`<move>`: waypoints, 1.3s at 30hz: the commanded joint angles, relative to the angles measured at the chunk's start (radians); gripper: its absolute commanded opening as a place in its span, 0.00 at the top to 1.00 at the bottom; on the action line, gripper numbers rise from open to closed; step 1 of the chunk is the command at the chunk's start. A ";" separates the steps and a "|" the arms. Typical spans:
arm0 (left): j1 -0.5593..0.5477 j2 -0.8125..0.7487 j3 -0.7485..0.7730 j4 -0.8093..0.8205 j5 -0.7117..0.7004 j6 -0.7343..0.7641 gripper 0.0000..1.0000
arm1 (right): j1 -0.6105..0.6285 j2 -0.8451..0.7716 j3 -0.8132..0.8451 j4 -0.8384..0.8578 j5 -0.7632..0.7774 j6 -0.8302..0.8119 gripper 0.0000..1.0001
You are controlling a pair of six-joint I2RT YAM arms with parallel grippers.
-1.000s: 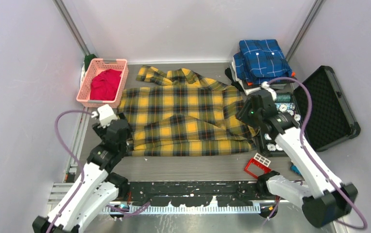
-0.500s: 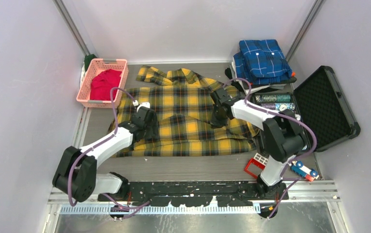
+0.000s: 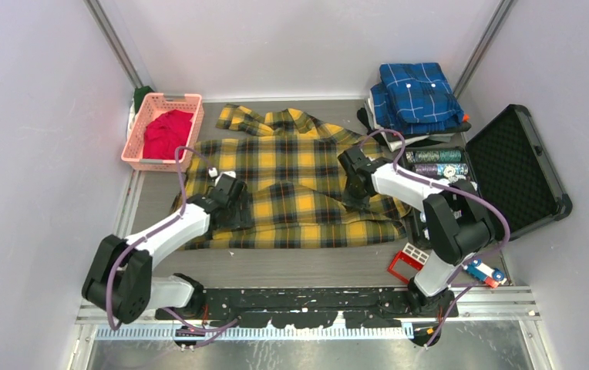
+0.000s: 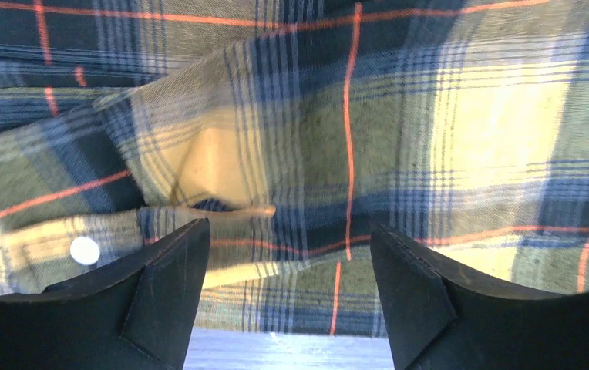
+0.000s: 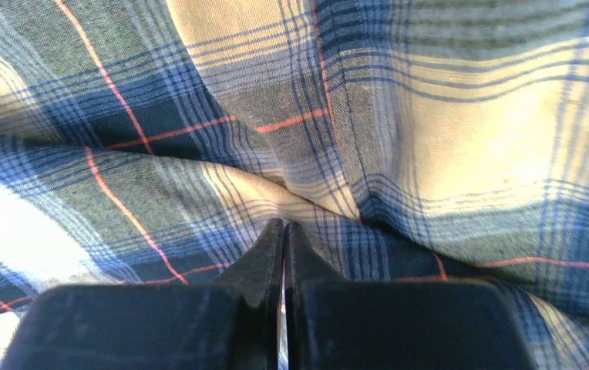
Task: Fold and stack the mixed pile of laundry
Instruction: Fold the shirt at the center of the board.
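The yellow-and-black plaid shirt (image 3: 291, 185) lies spread flat across the table's middle. My left gripper (image 3: 235, 206) hovers over its near-left hem, open, with cloth showing between the fingers in the left wrist view (image 4: 287, 231); a white button (image 4: 85, 250) sits just left of it. My right gripper (image 3: 355, 193) presses down on the shirt's right half. In the right wrist view it (image 5: 284, 225) is shut, and a raised fold of plaid runs into its tips. The red T-shirt (image 3: 164, 132) lies bunched in the pink basket (image 3: 169, 98) at the back left.
A folded blue plaid shirt (image 3: 419, 92) tops a stack at the back right. An open black case (image 3: 519, 169) lies at the right edge, with spools inside it. A small red frame (image 3: 408, 262) and toy pieces sit near the right arm's base.
Both arms came down onto the plaid shirt. The right gripper went from open to shut on a fold. The left gripper stayed open, edging toward the near hem.
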 commanded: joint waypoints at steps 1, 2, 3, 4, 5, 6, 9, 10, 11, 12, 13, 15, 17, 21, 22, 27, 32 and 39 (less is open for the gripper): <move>0.001 -0.118 0.103 -0.050 -0.060 0.060 0.18 | 0.005 -0.077 0.121 -0.098 0.089 -0.015 0.90; 0.006 -0.119 0.140 -0.041 -0.071 0.094 0.15 | 0.005 -0.086 0.155 -0.112 0.108 -0.024 0.84; 0.014 -0.105 0.178 -0.032 -0.073 0.129 0.13 | 0.005 -0.097 0.183 -0.121 0.123 -0.035 0.78; 0.022 -0.081 0.226 -0.029 -0.081 0.152 0.12 | 0.005 -0.108 0.204 -0.122 0.132 -0.039 0.72; 0.035 -0.049 0.277 -0.029 -0.089 0.169 0.11 | 0.006 -0.119 0.221 -0.120 0.139 -0.040 0.68; 0.050 -0.007 0.326 -0.028 -0.093 0.181 0.11 | 0.005 -0.127 0.233 -0.118 0.148 -0.041 0.67; 0.102 0.176 0.486 -0.015 -0.088 0.209 0.11 | 0.006 -0.136 0.254 -0.107 0.161 -0.039 0.65; 0.117 0.238 0.564 -0.014 -0.084 0.227 0.12 | 0.006 -0.136 0.257 -0.106 0.163 -0.041 0.64; 0.128 0.306 0.622 -0.016 -0.086 0.254 0.13 | 0.005 -0.133 0.262 -0.107 0.166 -0.044 0.63; 0.137 0.373 0.689 -0.026 -0.087 0.289 0.14 | 0.005 -0.127 0.272 -0.116 0.177 -0.051 0.63; 0.145 0.437 0.762 -0.048 -0.091 0.332 0.15 | 0.005 -0.117 0.285 -0.125 0.190 -0.060 0.61; 0.171 0.558 0.905 -0.111 -0.095 0.385 0.17 | -0.003 -0.089 0.319 -0.131 0.208 -0.081 0.56; 0.207 0.656 1.020 -0.149 -0.053 0.406 0.19 | -0.028 -0.028 0.388 -0.143 0.188 -0.094 0.53; 0.252 0.818 1.207 -0.225 -0.026 0.472 0.20 | -0.084 0.142 0.619 -0.186 0.150 -0.134 0.51; 0.264 0.850 1.244 -0.237 -0.026 0.483 0.20 | -0.095 0.191 0.684 -0.203 0.150 -0.145 0.51; 0.325 0.977 1.359 -0.260 -0.011 0.490 0.20 | -0.150 0.476 1.044 -0.318 0.149 -0.173 0.48; 0.390 1.081 1.460 -0.245 -0.014 0.450 0.21 | -0.190 0.699 1.343 -0.409 0.169 -0.175 0.48; 0.465 1.256 1.704 -0.315 -0.087 0.354 0.21 | -0.206 0.761 1.357 -0.344 0.170 -0.169 0.46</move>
